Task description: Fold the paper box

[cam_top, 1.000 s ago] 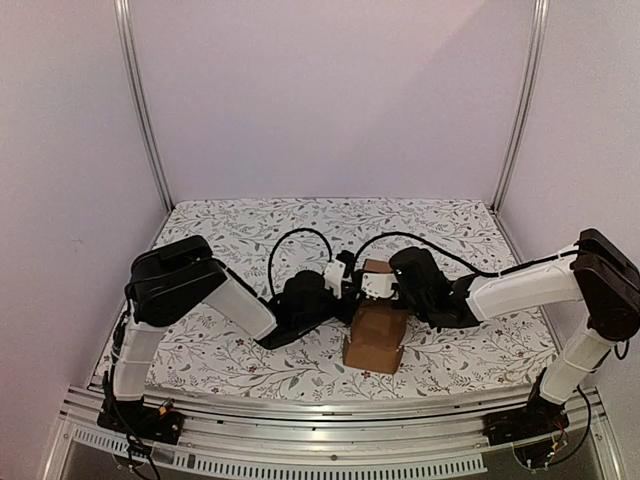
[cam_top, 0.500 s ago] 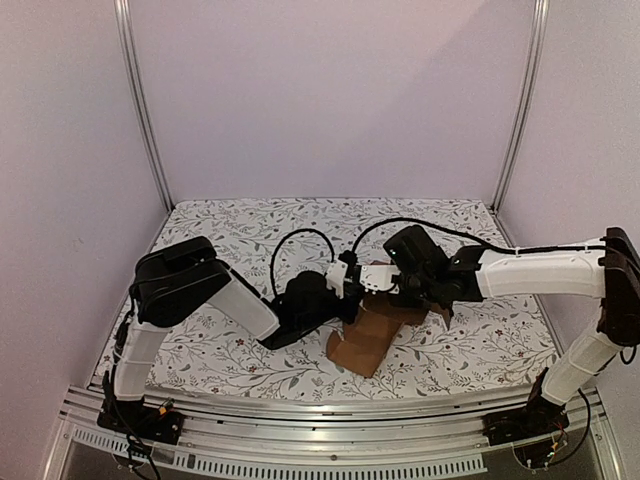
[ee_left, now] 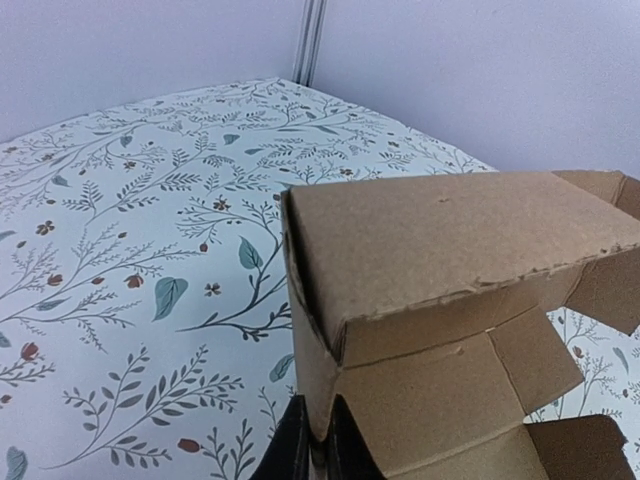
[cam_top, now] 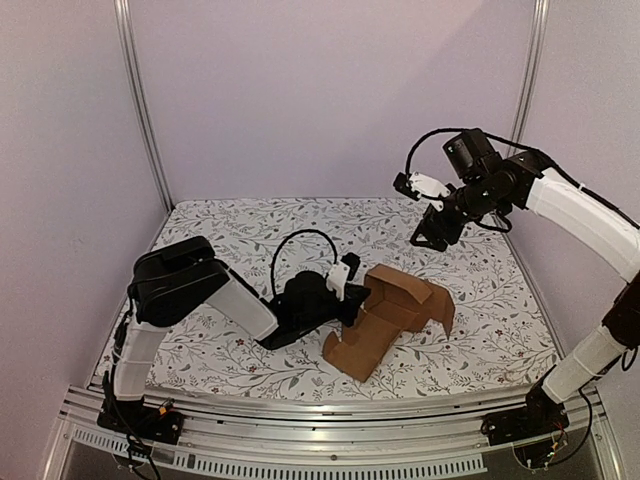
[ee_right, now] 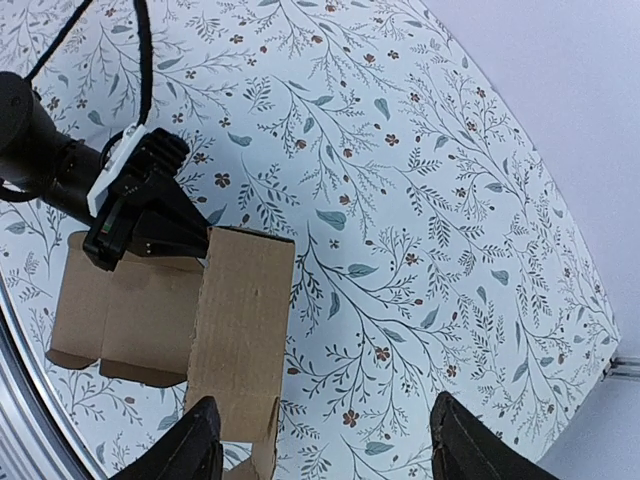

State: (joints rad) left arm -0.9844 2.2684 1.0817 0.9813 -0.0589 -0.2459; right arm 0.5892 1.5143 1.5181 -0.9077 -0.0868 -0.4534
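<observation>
The paper box (cam_top: 392, 312) is brown cardboard, partly folded, lying open on the floral cloth with a long flap reaching toward the front edge. My left gripper (cam_top: 349, 287) is low at the box's left side. In the left wrist view it (ee_left: 318, 442) is shut on the lower corner of a cardboard wall (ee_left: 440, 250). My right gripper (cam_top: 427, 236) hangs high above the back right of the table, apart from the box. Its fingers (ee_right: 196, 446) stand wide open with nothing between them, and the box (ee_right: 238, 330) lies far below.
The floral cloth (cam_top: 250, 235) covers the table. Metal posts (cam_top: 143, 110) stand at the back corners in front of pale walls. A black cable (cam_top: 290, 250) loops above the left arm. An aluminium rail (cam_top: 300, 415) runs along the near edge.
My right gripper let go of the box, opened and rose to the back right. The box sagged from a stacked shape into an open spread. My left gripper shut on its wall.
</observation>
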